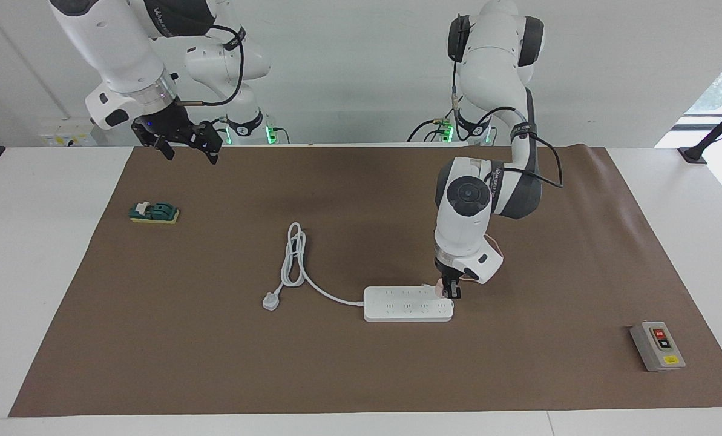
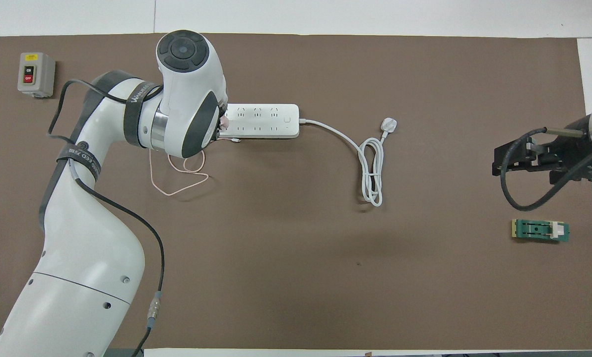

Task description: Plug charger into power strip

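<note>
Pink charger (image 1: 438,286) clamped in left tool (image 1: 451,292) at power strip (image 1: 406,304) end – right tool (image 1: 185,147) wide, waiting

Pretty clearly a robotics lab: two white Franka arms (image 1: 469,206) bolted at a white desk (image 1: 34,242), brown paper mat (image 1: 361,363) as workspace, bare white walls, cables everywhere.

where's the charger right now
In the facing view the charger is gripped by the left gripper at the power strip's end toward the left arm, its pink cable trailing toward the robots.
</note>
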Available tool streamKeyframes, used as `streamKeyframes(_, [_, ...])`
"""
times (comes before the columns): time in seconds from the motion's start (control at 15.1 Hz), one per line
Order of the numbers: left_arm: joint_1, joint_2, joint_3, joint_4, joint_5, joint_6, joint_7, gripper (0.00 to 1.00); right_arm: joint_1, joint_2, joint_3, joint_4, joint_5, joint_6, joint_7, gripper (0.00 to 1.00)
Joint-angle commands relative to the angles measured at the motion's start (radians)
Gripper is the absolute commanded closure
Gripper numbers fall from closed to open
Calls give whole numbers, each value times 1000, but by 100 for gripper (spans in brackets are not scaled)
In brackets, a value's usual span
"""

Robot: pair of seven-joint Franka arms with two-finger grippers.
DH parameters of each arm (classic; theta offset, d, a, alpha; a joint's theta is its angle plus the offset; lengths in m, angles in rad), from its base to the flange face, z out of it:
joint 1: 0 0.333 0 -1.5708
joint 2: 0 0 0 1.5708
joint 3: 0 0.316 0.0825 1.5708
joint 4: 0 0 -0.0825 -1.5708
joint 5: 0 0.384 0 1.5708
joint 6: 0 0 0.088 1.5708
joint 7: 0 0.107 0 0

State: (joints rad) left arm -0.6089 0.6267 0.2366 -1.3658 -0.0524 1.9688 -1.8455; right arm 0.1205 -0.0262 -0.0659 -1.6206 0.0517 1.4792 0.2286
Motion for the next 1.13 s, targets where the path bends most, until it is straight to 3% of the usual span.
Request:
streamKeyframes(0.0, [-11,-10,9,-29,23,27,-20,100,-12,-9,6,-1,-13,-16,-22,0])
streamKeyframes(1.06, [-18,-18,7,-53,23,39,-18,100,-12,-11,6,-1,-13,-16,-22,0])
